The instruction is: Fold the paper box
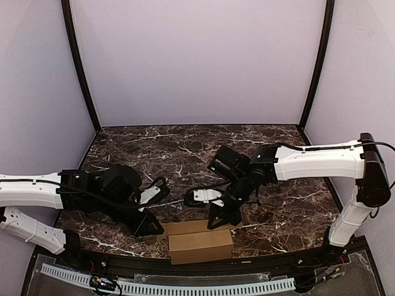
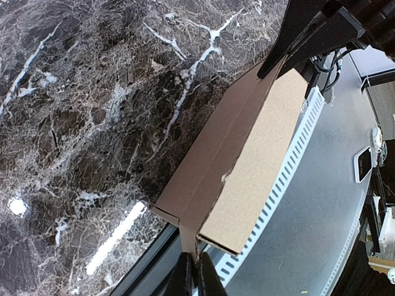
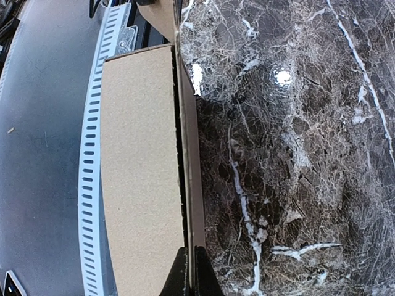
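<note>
**Both pincers nipped shut on the paper box (image 1: 200,245) at the near edge of the table (image 1: 185,154)**

The left pincer (image 2: 191,272) is closed almost completely, its tips pinching a thin flap that sticks out from the box's left end. The right pincer (image 3: 190,272) is closed tight too, with the edge of a cardboard wall caught between its tips along the back long side, just right of the middle. The box lies as a small tan carton about midway between the two arms. A dark gap along its long seam suggests it is not fully closed.

The card is thin, so it could tear or crease at either pinch if the arms pull apart or twist out of step. The box also sits right at the near edge, above the white slotted strip (image 1: 185,287), and a push nearward might tip it off. The glossy top would probably let it slide easily.

The table is dark marble with white veins and lamp glints. Pale lilac walls (image 1: 197,61) close in three sides, with black posts (image 1: 80,68) in the far corners.
</note>
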Controlling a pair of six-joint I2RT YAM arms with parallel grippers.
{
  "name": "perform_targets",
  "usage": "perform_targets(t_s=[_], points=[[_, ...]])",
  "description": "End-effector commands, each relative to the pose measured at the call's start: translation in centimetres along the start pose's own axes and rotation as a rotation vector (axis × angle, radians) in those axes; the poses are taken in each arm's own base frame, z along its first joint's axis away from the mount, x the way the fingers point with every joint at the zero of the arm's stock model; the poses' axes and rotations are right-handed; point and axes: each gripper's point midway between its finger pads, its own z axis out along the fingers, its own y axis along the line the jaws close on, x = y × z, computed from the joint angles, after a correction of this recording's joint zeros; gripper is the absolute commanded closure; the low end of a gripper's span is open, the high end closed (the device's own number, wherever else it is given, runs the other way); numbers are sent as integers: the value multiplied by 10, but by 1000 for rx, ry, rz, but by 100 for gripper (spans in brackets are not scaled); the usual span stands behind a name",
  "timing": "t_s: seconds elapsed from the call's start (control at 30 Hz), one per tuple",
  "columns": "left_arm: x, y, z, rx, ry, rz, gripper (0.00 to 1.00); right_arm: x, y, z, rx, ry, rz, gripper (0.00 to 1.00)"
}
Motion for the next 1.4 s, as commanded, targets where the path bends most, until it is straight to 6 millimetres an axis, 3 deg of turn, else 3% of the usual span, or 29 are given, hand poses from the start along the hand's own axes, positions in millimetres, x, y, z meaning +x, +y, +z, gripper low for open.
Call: perform_targets(t_s=[0.0, 0.2, 0.5, 0.8, 1.0, 1.2, 1.37], points=[[-5, -16, -3, 69, 9, -9, 98, -8, -10, 1, 42, -9, 10, 100], [-10, -15, 0, 41, 17, -44, 99, -12, -17, 0, 96, -12, 28, 100], [-30, 16, -10, -196, -28, -115, 99, -29, -33, -21, 277, -85, 50, 100], [-29, 26, -9, -237, -43, -26, 99, -12, -52, -44, 411, -155, 59, 53], [-24, 40, -11, -296, -47, 35, 99, 2, -55, -63, 453, -259, 63, 38], [-15, 46, -6, -314, -5, 92, 99, 18, -59, -77, 491, -343, 42, 34], [-13, 47, -5, -313, 7, 121, 99, 19, -56, -80, 417, -380, 17, 42]])
